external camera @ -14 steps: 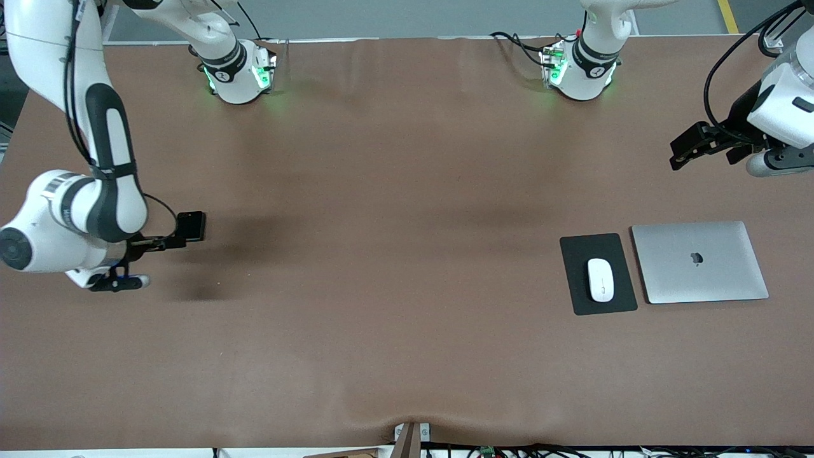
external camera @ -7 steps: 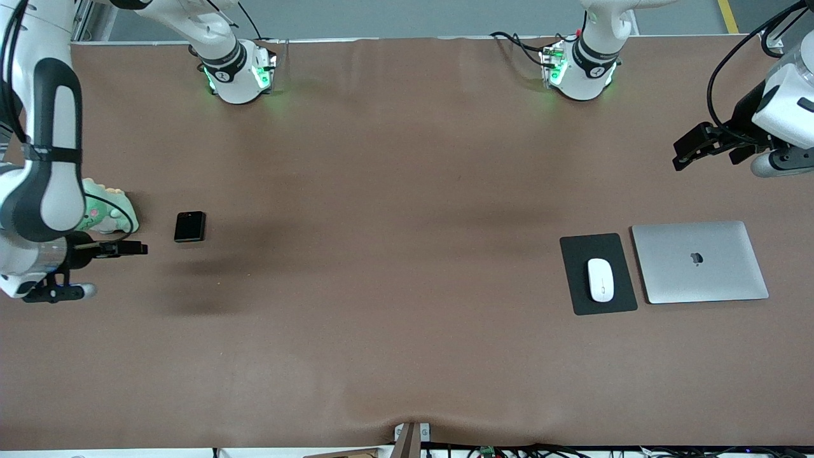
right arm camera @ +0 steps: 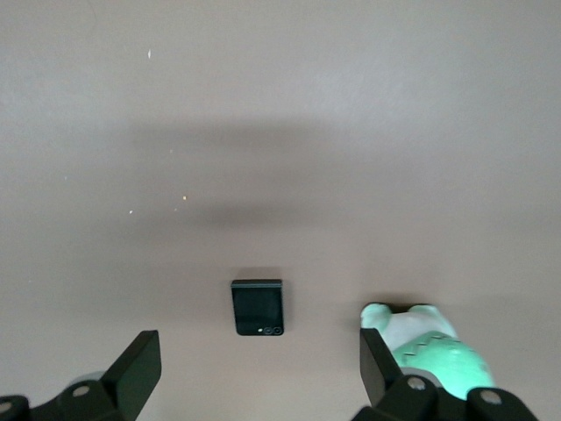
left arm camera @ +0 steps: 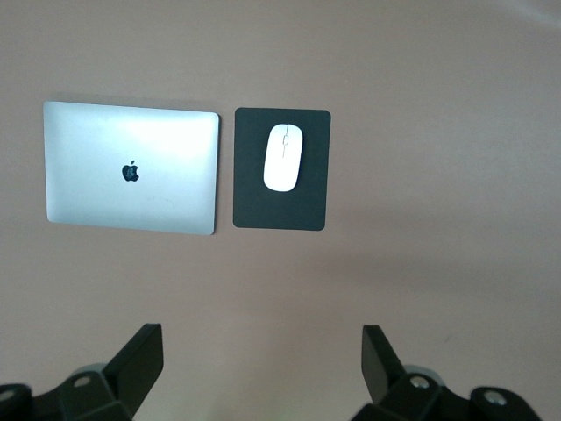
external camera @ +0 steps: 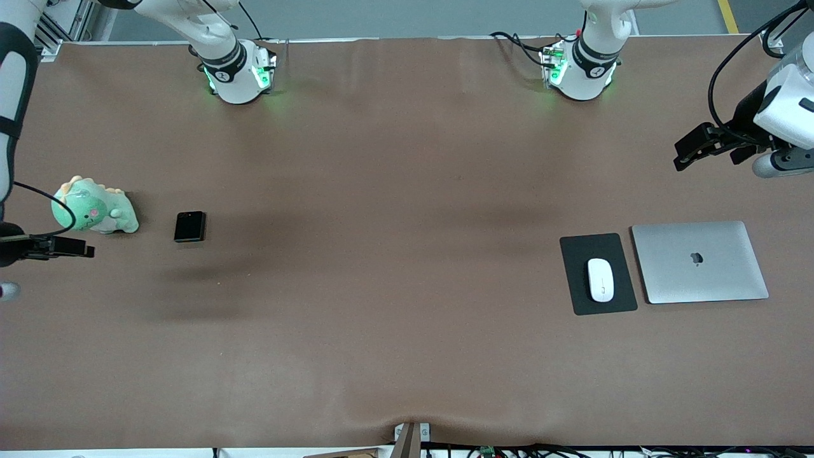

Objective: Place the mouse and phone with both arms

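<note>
My right gripper point(external camera: 86, 250) hangs at the right arm's end of the table point(external camera: 394, 267), fingers point(right arm camera: 136, 368) spread wide and holding nothing, just nearer the front camera than a green plush dinosaur point(external camera: 95, 207) that lies on the brown surface. Beside the dinosaur, a little toward the middle of the table, the phone point(external camera: 189, 226) lies flat and folded, apart from both the toy and my fingers; my right wrist view shows its small lenses at one edge. The middle of the table separates this group from the rest. Toward the left arm's end, the mouse point(external camera: 600, 280) sits on a black mouse pad point(external camera: 575, 289), and a closed silver laptop point(external camera: 699, 261) lies just beside the pad, not touching it. My left gripper point(external camera: 683, 154) hangs above bare table near that end, well apart from the mouse, its fingers point(left arm camera: 140, 360) also spread and empty
</note>
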{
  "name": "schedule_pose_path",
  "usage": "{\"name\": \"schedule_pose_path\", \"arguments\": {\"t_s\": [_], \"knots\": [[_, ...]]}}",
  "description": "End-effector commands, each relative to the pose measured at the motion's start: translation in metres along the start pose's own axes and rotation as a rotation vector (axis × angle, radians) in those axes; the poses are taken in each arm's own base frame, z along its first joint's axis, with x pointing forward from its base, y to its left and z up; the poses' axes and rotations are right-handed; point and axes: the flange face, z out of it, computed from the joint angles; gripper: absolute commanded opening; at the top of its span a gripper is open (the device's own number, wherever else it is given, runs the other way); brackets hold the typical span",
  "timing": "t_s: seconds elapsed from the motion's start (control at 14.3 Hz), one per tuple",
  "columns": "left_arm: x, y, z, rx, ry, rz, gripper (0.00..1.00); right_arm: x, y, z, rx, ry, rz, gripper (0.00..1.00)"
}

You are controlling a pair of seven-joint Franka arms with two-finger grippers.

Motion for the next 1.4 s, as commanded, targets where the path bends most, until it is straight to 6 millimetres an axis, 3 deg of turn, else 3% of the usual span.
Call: {"name": "schedule_pose_path", "arguments": {"t_s": [0.0, 0.14, 0.35, 0.7, 0.84, 1.33], "knots": [[-0.003, -0.002, -0.002, -0.022, 0.001, 0.016, 1.0, -0.026, -0.016, -0.049, -0.034, 0.016, -0.015, 1.0], [-0.002, -0.002, -0.004, -0.022, 0.003, 0.016, 1.0, -0.048, -0.014, -0.074, -0.002, 0.033, -0.014, 1.0], [-0.002, -0.003, -0.004, -0.022, 0.005, 0.015, 1.0, -0.067, -0.024, -0.087, 0.016, -0.015, -0.009, 1.0], [-0.003, -0.004, -0.007, -0.023, 0.008, 0.013, 1.0, -0.106, -0.015, -0.091, 0.014, -0.04, -0.001, 1.0], [-0.001, -0.015, -0.007, -0.024, 0.01, -0.006, 1.0, -0.113, -0.016, -0.097, -0.008, -0.043, -0.005, 1.0], [0.0, -0.025, -0.007, -0.023, 0.007, -0.013, 1.0, -0.137, -0.019, -0.099, 0.021, -0.021, -0.022, 1.0]]}}
